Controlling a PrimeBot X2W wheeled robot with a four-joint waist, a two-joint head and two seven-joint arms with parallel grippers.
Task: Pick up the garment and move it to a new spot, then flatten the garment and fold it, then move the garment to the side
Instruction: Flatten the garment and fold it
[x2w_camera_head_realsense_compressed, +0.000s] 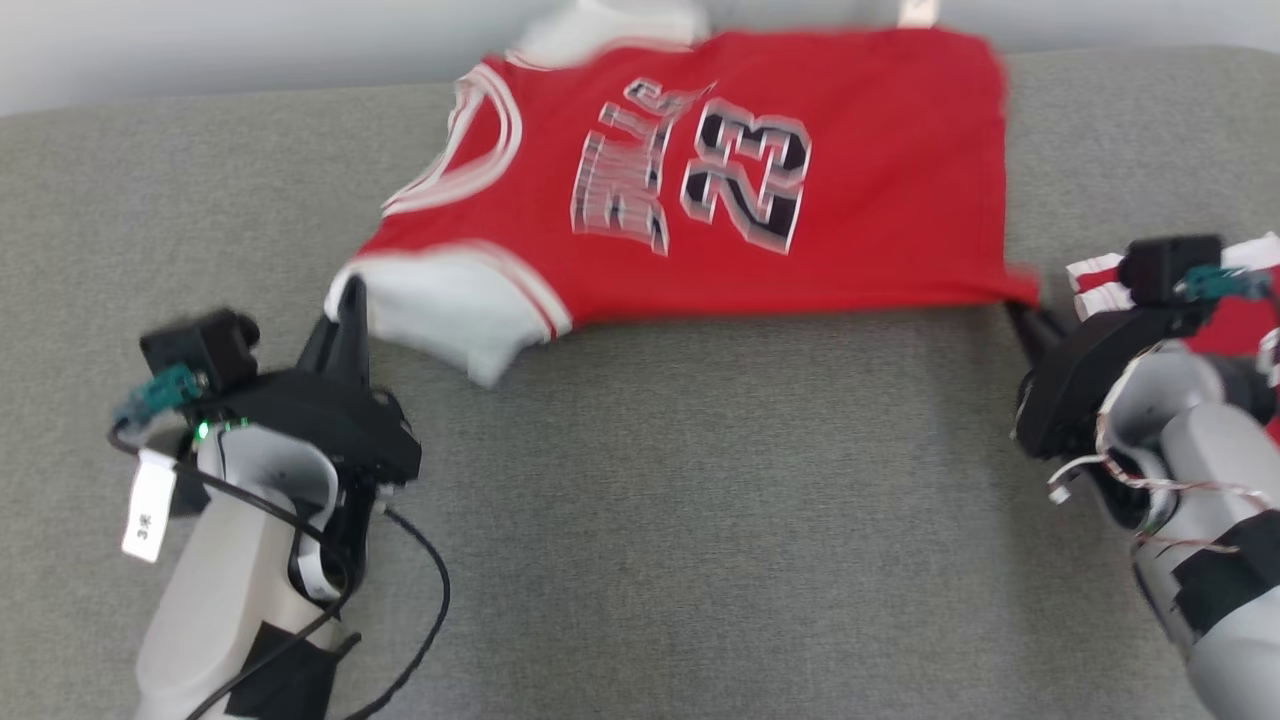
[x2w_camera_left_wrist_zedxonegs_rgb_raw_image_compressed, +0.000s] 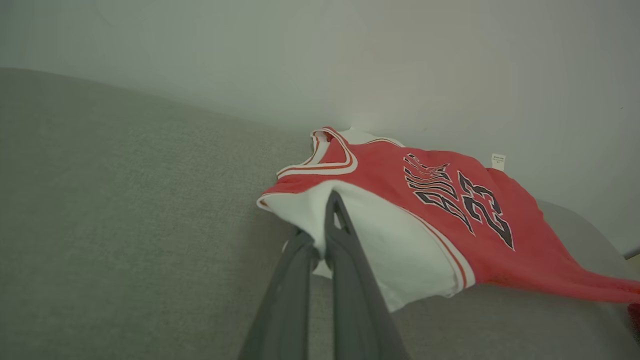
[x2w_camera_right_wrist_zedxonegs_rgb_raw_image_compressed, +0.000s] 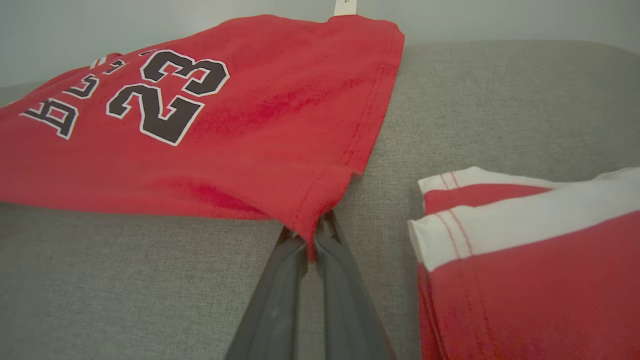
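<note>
You've got a red garment (x2w_camera_head_realsense_compressed: 880, 150) w/ white sleeve and red-white striped trim, black "23" outlined in white — on a plain grey surface (x2w_camera_head_realsense_compressed: 700, 500). The other cloth (x2w_camera_right_wrist_zedxonegs_rgb_raw_image_compressed: 525, 300): red w/ white bands.

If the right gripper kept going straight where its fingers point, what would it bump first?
The red jersey: the right gripper is shut on its hem corner, so it would push into that cloth. Past it, probably the pale wall, though depth is unclear.
</note>
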